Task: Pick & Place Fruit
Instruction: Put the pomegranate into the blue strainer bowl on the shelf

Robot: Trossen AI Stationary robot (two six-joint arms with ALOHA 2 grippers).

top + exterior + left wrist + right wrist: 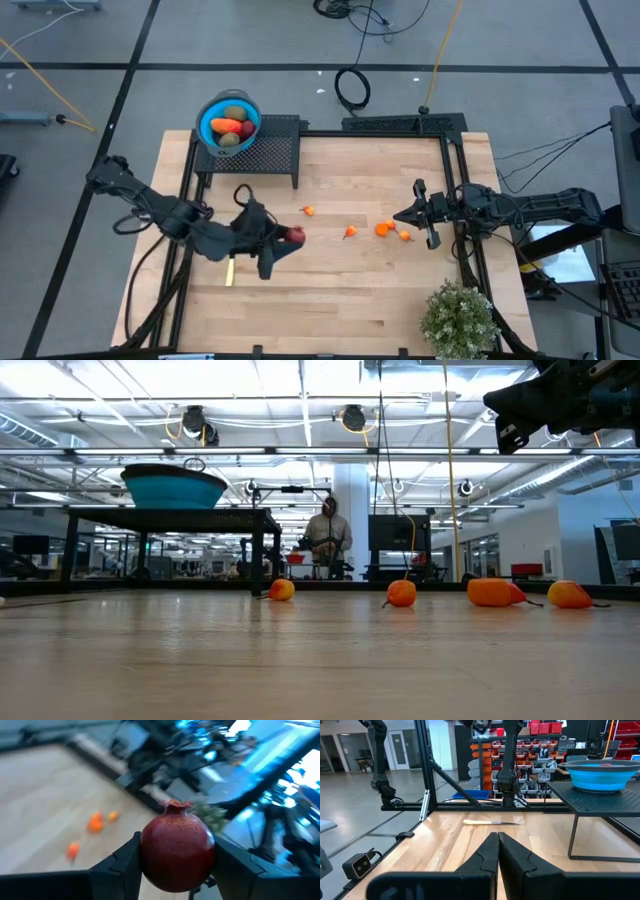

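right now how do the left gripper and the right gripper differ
The left gripper is shut on a dark red pomegranate, one finger on each side of it; the right gripper is shut on nothing, fingers pressed together. In the high view the left gripper sits over the table's left-middle, near the knife, while the right gripper waits at the right side by the small orange fruits. Both are dark two-finger grippers.

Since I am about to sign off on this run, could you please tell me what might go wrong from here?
1. The left tool pinches the round, smooth pomegranate only at its sides, so it might slip and roll across the table.
2. The blue bowl already holds several fruits, and sits on a raised black stand, so a careless drop could bounce out.
3. Small orange fruits lie loose nearby and might be knocked.
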